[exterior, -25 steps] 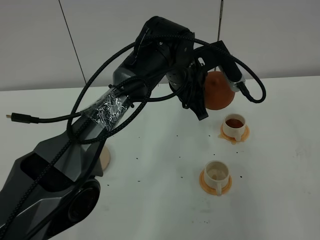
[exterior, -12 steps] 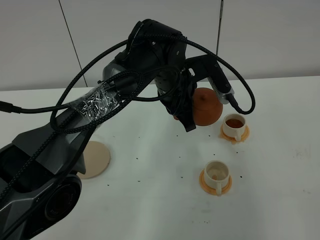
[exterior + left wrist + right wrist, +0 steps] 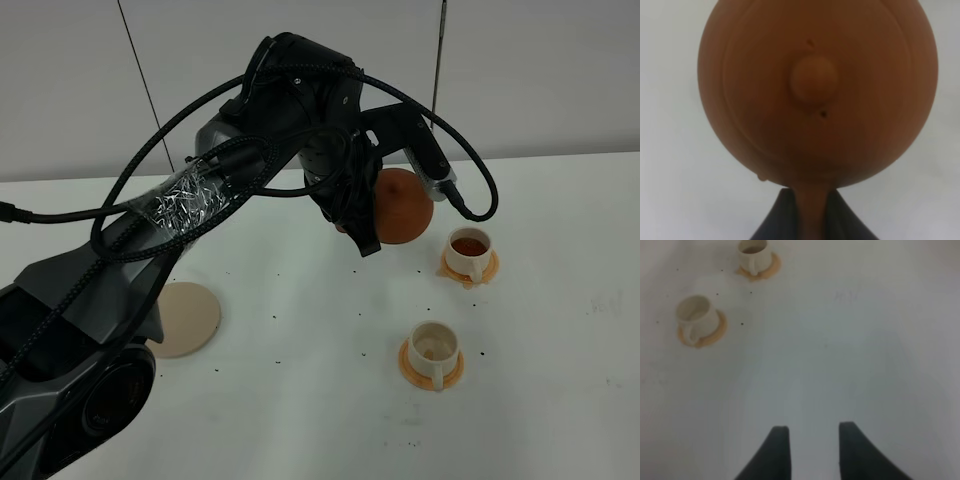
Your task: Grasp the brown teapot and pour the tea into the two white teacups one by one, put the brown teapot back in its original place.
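1. Cream-white and small, the far handled teacup (image 3: 469, 246) stands on its round orange saucer (image 3: 447, 270) and holds dark reddish-brown tea close to the rim.
2. We see the near cream-white teacup (image 3: 433, 345) on a matching orange saucer (image 3: 406, 362). Its inside looks pale, and we cannot tell whether any tea is in it.
3. We find the squat reddish-brown clay teapot (image 3: 402, 207) gripped by the left claw (image 3: 812, 220). In the high view it is just left of the far teacup and well apart from the flat round beige coaster (image 3: 188, 318), which lies bare.
4. From the left wrist we look onto the teapot's smooth, matte round lid, with a knob (image 3: 814, 80) at its middle and a small hole beside it. We cannot see the spout.
5. We see the left claw's dark fingers (image 3: 777, 220) closed on the teapot's handle, which runs between them.
6. We see the right claw (image 3: 812, 450) over the white worktop (image 3: 865, 340), its fingers parted with nothing between them and both teacups well apart from it.
7. We note dark specks dotting the worktop around the saucers.
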### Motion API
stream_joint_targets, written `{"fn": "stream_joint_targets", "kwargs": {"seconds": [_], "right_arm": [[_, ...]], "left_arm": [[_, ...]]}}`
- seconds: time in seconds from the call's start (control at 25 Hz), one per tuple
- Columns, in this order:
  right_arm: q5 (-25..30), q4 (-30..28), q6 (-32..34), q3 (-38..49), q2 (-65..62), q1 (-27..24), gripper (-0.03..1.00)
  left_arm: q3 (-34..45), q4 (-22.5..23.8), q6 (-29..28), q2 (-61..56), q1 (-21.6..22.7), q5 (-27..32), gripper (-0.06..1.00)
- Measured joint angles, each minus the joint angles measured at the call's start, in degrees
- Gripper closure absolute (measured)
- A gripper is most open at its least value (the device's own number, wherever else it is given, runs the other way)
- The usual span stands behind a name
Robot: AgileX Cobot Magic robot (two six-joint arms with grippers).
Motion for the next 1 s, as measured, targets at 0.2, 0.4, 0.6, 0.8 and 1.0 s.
{"fn": "stream_joint_targets", "kwargs": {"seconds": [0.2,0.4,0.6,0.8,1.0], "right_arm": [[0.0,0.0,0.0,0.0,0.0,0.0,0.73],[0.0,0.0,0.0,0.0,0.0,0.0,0.73],[0.0,0.0,0.0,0.0,0.0,0.0,0.73],[0.0,0.0,0.0,0.0,0.0,0.0,0.73],[0.0,0.0,0.0,0.0,0.0,0.0,0.73]], "left_arm": [[0.1,-1.4,0.0,0.0,0.5,0.0,0.78],[0.1,-1.9,-0.1,0.0,0.5,0.0,0.78],[0.1,-2.6,0.0,-0.1,0.5,0.0,0.78],[0.2,-4.6,0.0,-2.1,0.5,0.0,0.78],[0.2,-7.1,0.0,-4.8,0.5,0.0,0.78]]}}
